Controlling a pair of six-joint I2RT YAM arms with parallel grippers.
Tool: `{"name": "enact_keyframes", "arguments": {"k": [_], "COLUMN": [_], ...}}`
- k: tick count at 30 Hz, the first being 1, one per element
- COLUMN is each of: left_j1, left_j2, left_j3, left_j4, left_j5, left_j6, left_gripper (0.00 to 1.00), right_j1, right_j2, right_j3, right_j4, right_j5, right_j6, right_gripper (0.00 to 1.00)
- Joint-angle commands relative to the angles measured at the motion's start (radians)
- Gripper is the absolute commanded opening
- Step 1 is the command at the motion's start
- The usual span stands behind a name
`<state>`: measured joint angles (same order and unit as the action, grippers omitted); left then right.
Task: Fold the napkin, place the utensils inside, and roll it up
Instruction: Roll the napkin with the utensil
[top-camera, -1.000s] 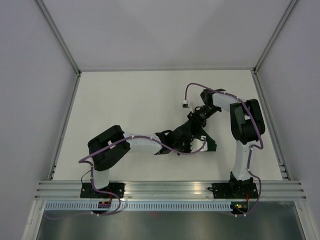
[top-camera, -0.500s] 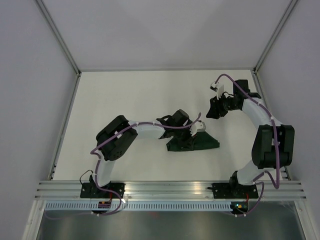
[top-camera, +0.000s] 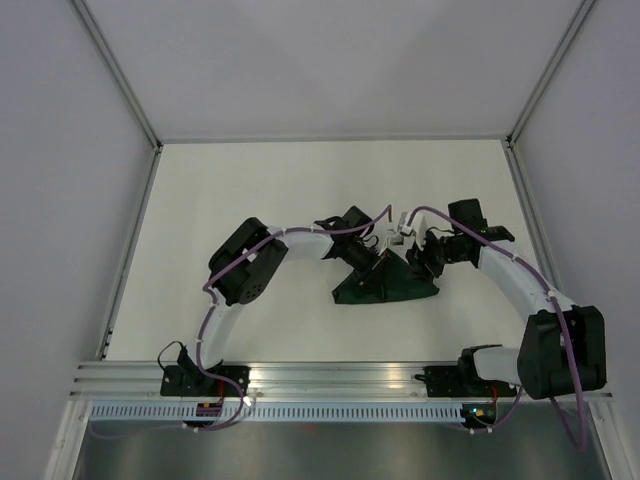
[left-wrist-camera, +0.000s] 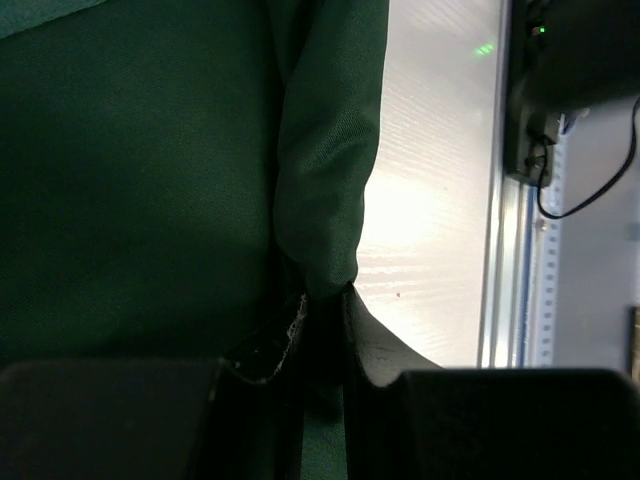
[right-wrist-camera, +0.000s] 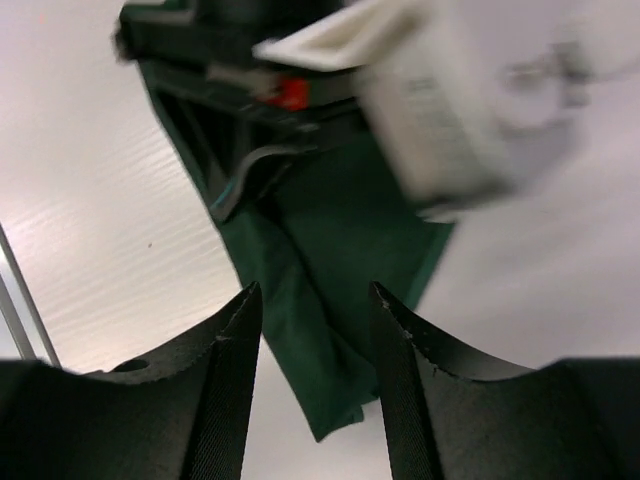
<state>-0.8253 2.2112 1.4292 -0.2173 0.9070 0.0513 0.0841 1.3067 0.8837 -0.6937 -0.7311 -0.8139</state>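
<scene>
The napkin (top-camera: 398, 288) lies bunched in a rough wedge on the white table, right of centre. My left gripper (top-camera: 367, 264) sits on its upper left part. In the left wrist view the napkin (left-wrist-camera: 130, 180) fills the left half of the frame and the gripper (left-wrist-camera: 322, 308) is shut on a hanging fold of it. My right gripper (top-camera: 423, 257) is at the napkin's upper right edge. In the right wrist view it (right-wrist-camera: 314, 292) is open and empty, above the napkin's narrow end (right-wrist-camera: 330, 330), with the left gripper (right-wrist-camera: 250, 100) beyond. The knife is out of view.
An aluminium rail (top-camera: 340, 378) runs along the near edge and also shows in the left wrist view (left-wrist-camera: 498, 250). Grey walls enclose the white table (top-camera: 250, 200) on three sides. Purple cables loop along both arms.
My right gripper rose and is now above the napkin's right edge. My left gripper turned but stayed almost in place on the napkin.
</scene>
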Motion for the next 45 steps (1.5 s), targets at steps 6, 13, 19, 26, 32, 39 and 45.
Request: {"name": "enact_keyframes", "arguments": {"k": [6,13,19,26,32,39,45], "left_j1": [0.025,0.034,0.048,0.052,0.052,0.058,0.086], "left_j2": [0.153,0.182,0.191,0.199,0.199,0.179,0.136], "left_j3": [-0.036,-0.009,-0.004,0.004,0.005,0.014,0.036], "left_j4": [-0.258,-0.281,-0.283,-0.283,-0.283,-0.283,-0.252], "left_j5": [-0.062,-0.054,-0.049,-0.045,-0.045,-0.048,0.007], "left_j6": [-0.016,-0.03,-0.041,-0.041,-0.041,-0.073,-0.16], "left_gripper": [0.02,0.02,0.02,0.02,0.03,0.2,0.32], "right_j1": [0.216,0.316,0.417,0.474,0.503,0.503,0.502], "right_j2": [-0.162,-0.142,-0.127,-0.077,-0.02,0.022,0.069], "right_j3": [-0.256,-0.272,-0.341,-0.348,-0.348,-0.342,-0.318], "right_j4": [0.215,0.23,0.321,0.362,0.378,0.35,0.286], "right_j5": [0.147,0.163,0.237,0.257,0.256,0.246,0.223], "right_j6": [-0.122,-0.102,-0.073,-0.057,-0.053,-0.064,-0.083], "right_gripper": [0.59,0.6,0.6,0.59,0.51,0.25,0.08]}}
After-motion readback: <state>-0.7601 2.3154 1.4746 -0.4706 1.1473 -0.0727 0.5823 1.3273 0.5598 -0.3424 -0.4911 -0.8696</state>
